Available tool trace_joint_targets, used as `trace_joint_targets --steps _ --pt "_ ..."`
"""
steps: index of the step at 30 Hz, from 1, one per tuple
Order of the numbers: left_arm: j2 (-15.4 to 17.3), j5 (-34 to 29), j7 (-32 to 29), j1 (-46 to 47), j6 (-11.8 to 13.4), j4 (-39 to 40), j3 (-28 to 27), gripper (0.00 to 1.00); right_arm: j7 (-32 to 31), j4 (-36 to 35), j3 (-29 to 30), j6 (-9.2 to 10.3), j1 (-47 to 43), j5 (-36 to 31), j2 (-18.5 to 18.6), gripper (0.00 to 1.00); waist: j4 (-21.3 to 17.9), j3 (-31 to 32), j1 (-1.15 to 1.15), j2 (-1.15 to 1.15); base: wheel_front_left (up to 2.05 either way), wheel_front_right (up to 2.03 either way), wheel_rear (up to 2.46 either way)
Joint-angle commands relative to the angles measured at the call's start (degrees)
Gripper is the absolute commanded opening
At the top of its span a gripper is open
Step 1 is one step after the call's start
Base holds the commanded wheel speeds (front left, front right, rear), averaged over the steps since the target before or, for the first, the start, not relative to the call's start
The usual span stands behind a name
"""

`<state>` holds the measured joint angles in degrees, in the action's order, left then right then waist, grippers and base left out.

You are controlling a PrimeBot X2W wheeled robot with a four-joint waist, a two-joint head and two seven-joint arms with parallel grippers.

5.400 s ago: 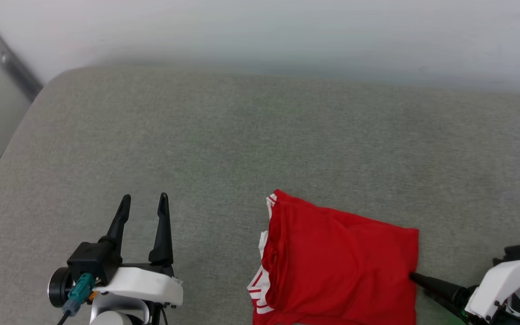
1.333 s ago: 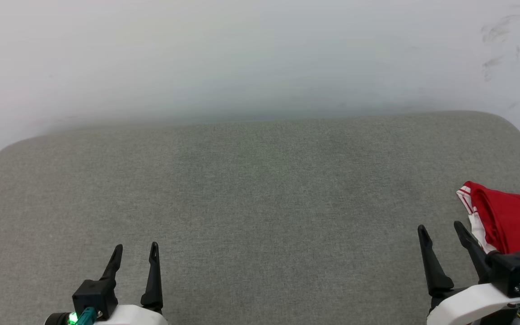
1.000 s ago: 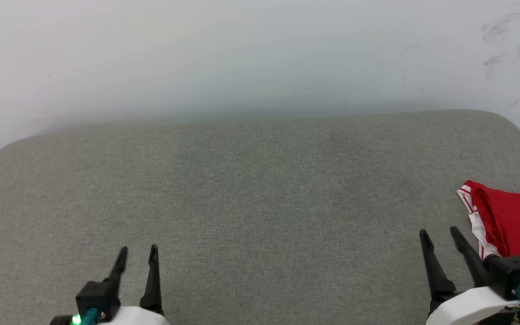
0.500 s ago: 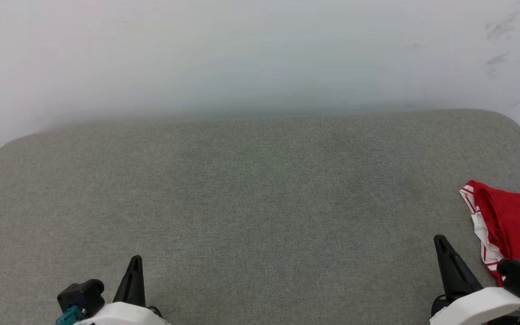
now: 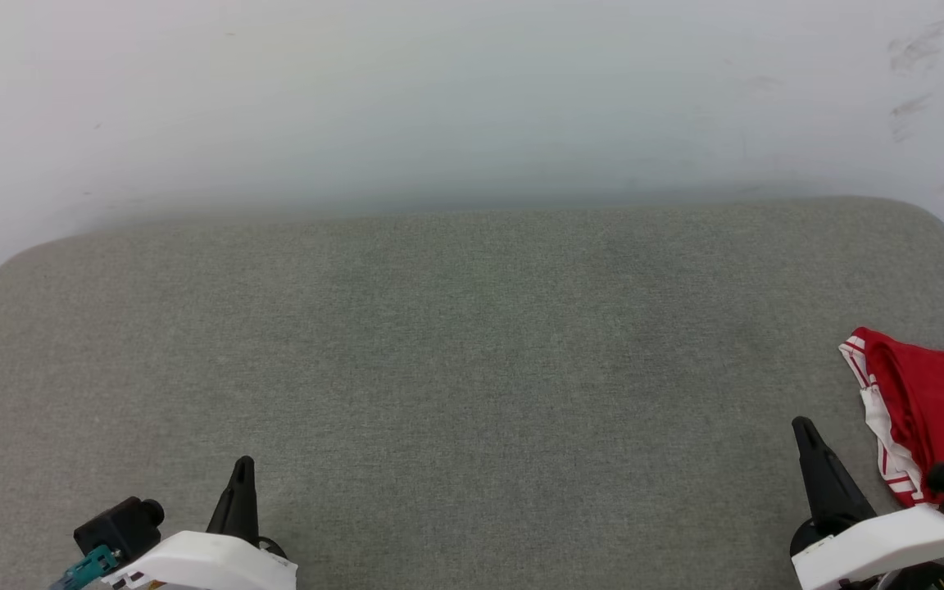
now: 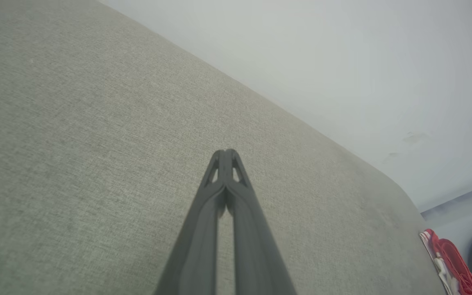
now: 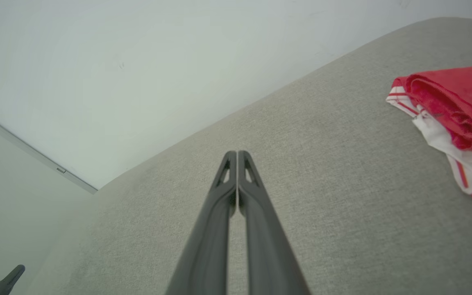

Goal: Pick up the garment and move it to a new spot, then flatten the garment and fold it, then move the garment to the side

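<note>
Grey woven upholstery (image 5: pixel 472 369) spreads wide under both arms, with a pale wall (image 5: pixel 472 98) behind it. At the lower left, the left gripper (image 5: pixel 242 467) sits low over the cushion with its two dark fingers pressed together on nothing, well apart from any cloth. At the lower right, the right gripper (image 5: pixel 803 426) is likewise clenched and empty, its tip near the garment (image 5: pixel 943 401) with a strip of cushion showing between them. The garment, red with white striped trim, lies folded at the far right of the cushion. It runs off the head view's right edge, so how close it sits to the cushion's rim cannot be told.

The task looks close to finished, and the risks are small but real. If the right arm swings outward or draws back low, its forearm or fingers could catch the white trim and drag the fold open. If the garment overhangs the rounded right edge, its own weight could slide it off. A nudge with closed fingers would likely bunch the soft cloth rather than shift it whole.
</note>
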<state>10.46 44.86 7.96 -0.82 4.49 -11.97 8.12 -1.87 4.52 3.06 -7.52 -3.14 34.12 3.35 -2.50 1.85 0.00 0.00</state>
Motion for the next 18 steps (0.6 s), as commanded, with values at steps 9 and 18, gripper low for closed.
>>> trace_joint_targets --steps 9,18 --pt "-0.9 7.5 -2.2 2.5 -2.0 0.3 -2.7 0.0 -0.7 0.9 0.7 0.02 3.1 9.3 -0.2 0.0 0.2 -0.2 0.0 0.0 0.0 0.0 0.0" --pt "-1.8 13.3 -3.9 3.2 -3.5 0.0 -4.4 0.0 -1.3 2.1 1.1 0.02 4.1 16.3 -0.2 0.0 0.5 -0.4 0.0 0.0 0.0 0.0 0.0"
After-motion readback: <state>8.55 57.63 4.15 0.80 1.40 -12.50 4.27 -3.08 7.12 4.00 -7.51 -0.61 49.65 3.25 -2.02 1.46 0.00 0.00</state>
